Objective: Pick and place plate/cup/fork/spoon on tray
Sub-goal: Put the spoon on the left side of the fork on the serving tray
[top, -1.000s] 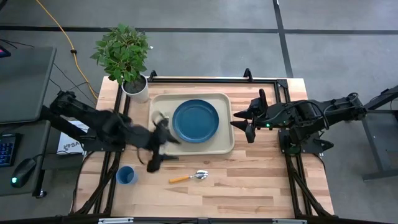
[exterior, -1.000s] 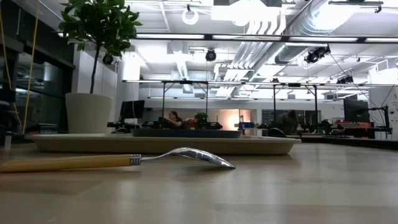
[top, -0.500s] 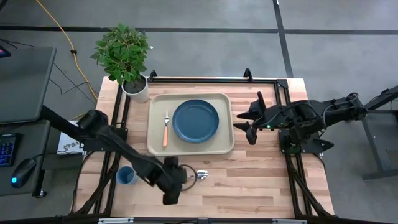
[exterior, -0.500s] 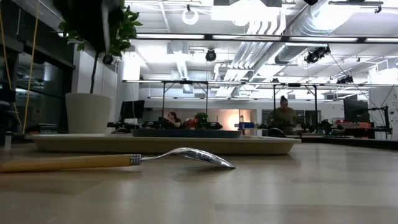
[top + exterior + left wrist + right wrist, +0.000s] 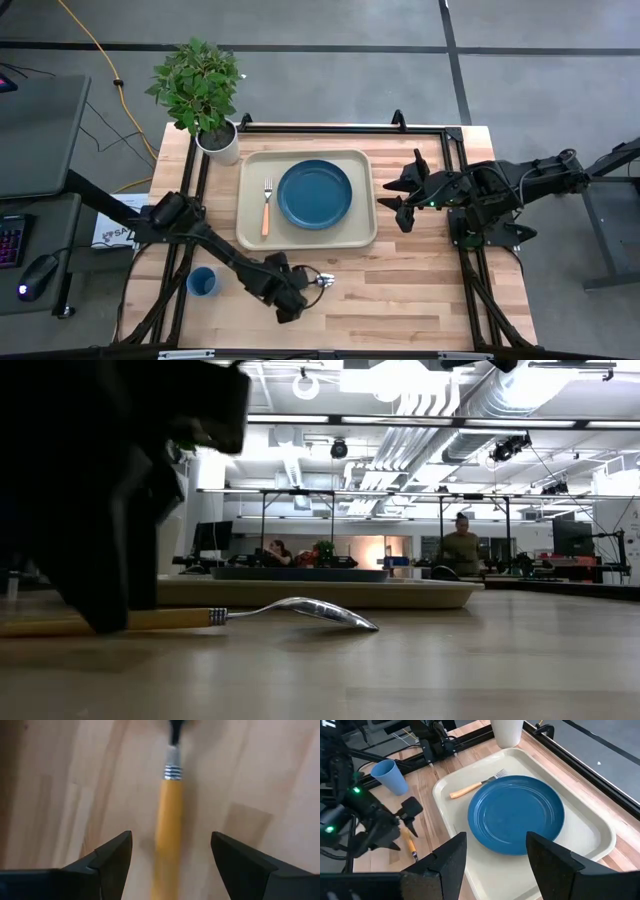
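Note:
The spoon lies flat on the table near the front edge, its silver bowl [image 5: 323, 281] toward the right and its orange handle [image 5: 170, 820] under my left gripper. My left gripper [image 5: 170, 842] is open and low over the handle, one finger on each side of it, apart from it; it shows dark in the low view [image 5: 100, 510]. The fork [image 5: 266, 207] and the dark-blue plate [image 5: 315, 193] lie on the beige tray [image 5: 250, 235]. The blue cup [image 5: 203, 282] stands on the table, left of the spoon. My right gripper [image 5: 495, 852] is open and empty, right of the tray.
A white pot with a green plant [image 5: 219, 140] stands at the table's far left corner, beside the tray. Black frame rails [image 5: 462, 250] run along the table's left and right sides. A person [image 5: 460, 545] stands in the room beyond the table.
My left gripper has gone from over the tray's left part toward the table's near edge and come down over the spoon's handle. The fork, where the gripper was, now lies uncovered on the tray. The spoon has not moved.

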